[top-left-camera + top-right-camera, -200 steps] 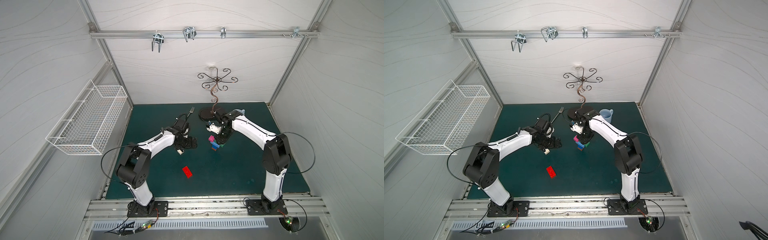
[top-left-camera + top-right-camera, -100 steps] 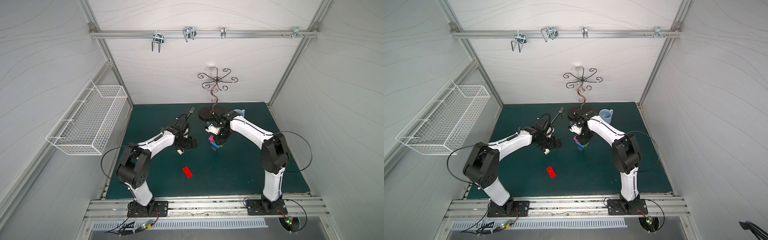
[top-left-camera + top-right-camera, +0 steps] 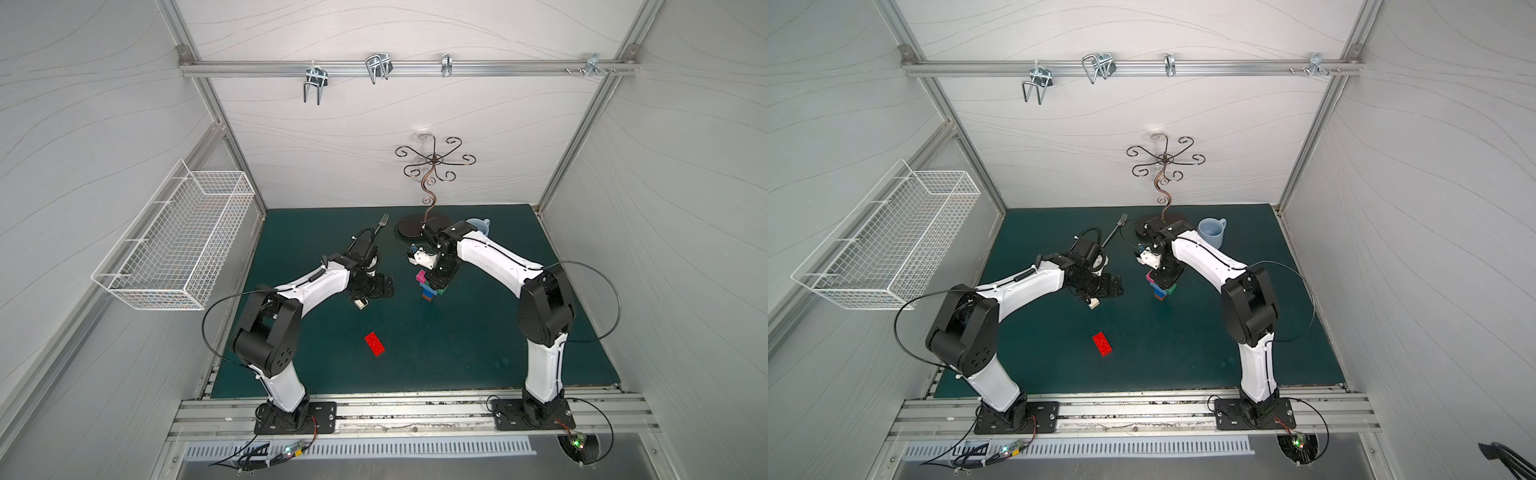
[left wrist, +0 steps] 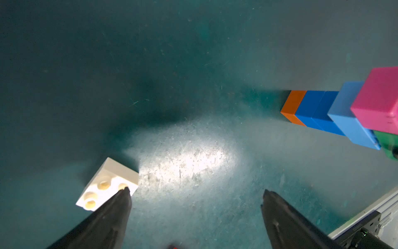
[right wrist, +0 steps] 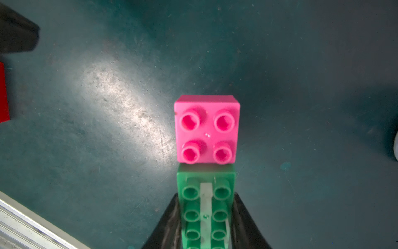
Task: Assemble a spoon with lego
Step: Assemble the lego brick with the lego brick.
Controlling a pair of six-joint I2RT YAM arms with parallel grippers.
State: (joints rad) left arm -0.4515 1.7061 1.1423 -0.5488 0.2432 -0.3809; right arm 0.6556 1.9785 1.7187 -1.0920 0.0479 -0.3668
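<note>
Right now my right gripper (image 5: 205,195) is clamped on the long green brick (image 5: 205,207), one finger pressed against each of its long sides. Just past my fingertips a pink brick (image 5: 206,129) sits studs-up beside the end of that green brick. These two top the half-built spoon (image 3: 429,286), which stands upright below my right fingers. Under the green brick come a light blue brick (image 4: 349,116), two blue bricks (image 4: 316,112) and an orange brick (image 4: 293,106). The orange end is down at the green mat (image 3: 457,353) and seems to rest on it.

My left gripper (image 4: 196,190) is spread wide and holds nothing, with only bare mat between its fingers. A cream brick (image 4: 109,183) lies studs-up on the mat at the outer side of one left finger. That fingertip overlaps the brick's corner, and I cannot tell whether they touch. The spoon stands ahead of my left fingers, off to the far side from the cream brick.

A red brick (image 3: 374,344) lies flat on the mat, well apart from both sets of fingers.
</note>
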